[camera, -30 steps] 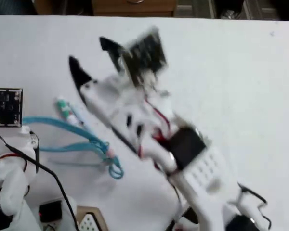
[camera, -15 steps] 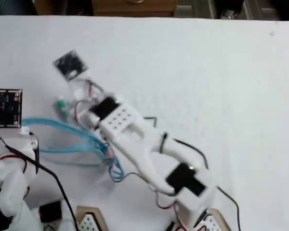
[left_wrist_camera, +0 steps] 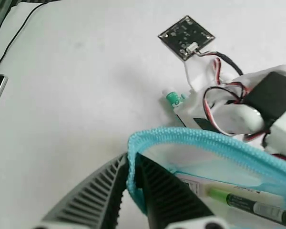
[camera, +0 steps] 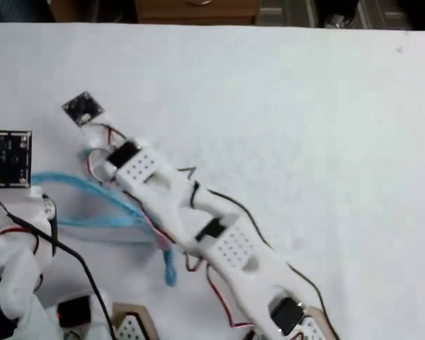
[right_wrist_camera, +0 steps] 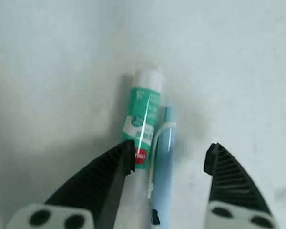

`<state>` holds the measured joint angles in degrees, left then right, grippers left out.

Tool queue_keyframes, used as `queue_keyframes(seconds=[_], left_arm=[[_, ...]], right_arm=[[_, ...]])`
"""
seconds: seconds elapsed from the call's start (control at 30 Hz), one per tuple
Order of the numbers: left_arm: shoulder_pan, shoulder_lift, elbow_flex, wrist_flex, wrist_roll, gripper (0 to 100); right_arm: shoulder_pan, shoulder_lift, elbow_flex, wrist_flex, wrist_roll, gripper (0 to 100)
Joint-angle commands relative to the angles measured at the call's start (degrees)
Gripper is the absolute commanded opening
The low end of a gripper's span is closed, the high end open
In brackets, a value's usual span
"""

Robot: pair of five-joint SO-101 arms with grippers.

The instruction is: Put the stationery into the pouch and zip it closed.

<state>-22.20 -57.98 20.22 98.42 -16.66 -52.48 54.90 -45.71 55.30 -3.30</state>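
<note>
Two items lie side by side on the table (camera: 304,106): one green-and-white tube (right_wrist_camera: 144,119) and one blue pen (right_wrist_camera: 162,162). The right gripper (right_wrist_camera: 170,149) hangs over them, jaws spread to either side of the pair, grasping nothing. One pouch (left_wrist_camera: 205,140) lies just beside them, open, its blue rim pinched by the left gripper (left_wrist_camera: 133,164). One green pen (left_wrist_camera: 248,205) lies inside.

Turquoise-edged, seemingly clear pouch (left_wrist_camera: 205,141), green-and-white tube (right_wrist_camera: 144,118) with red mark, pale blue pen (right_wrist_camera: 163,164), white table (camera: 326,106)

White table (camera: 326,106); wooden cabinet (camera: 198,10) beyond far edge, perhaps drawer unit.
</note>
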Motion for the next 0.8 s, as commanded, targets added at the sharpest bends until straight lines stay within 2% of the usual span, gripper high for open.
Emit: queue_keyframes(seconds=[0.0, 0.1, 0.2, 0.3, 0.47, 0.53, 0.77], left_arm=[[0.04, 0.92, 4.66, 3.08, 0.35, 2], [0.04, 0.92, 4.66, 3.08, 0.35, 2], [0.04, 0.92, 4.66, 3.08, 0.35, 2], [0.04, 0.66, 4.66, 3.08, 0.35, 2], [0.04, 0.57, 4.66, 2.99, 0.35, 2], [0.04, 0.66, 4.66, 2.99, 0.35, 2], [0.04, 0.57, 4.66, 2.99, 0.35, 2]], right_arm=[[-0.66, 7.52, -13.01, 4.97, 0.35, 18.3], [-0.22, 12.88, -22.77, 11.56, 0.44, 1.8], [1.54, 16.13, -31.82, 19.12, 0.44, 5.8], [4.53, 17.71, -39.91, 25.98, 0.44, 1.2], [10.33, 17.71, -48.44, 39.16, 0.62, 1.5], [12.18, 18.15, -49.76, 45.23, 3.16, 1.7], [18.95, 14.55, -49.05, 46.29, 4.4, 1.7]])
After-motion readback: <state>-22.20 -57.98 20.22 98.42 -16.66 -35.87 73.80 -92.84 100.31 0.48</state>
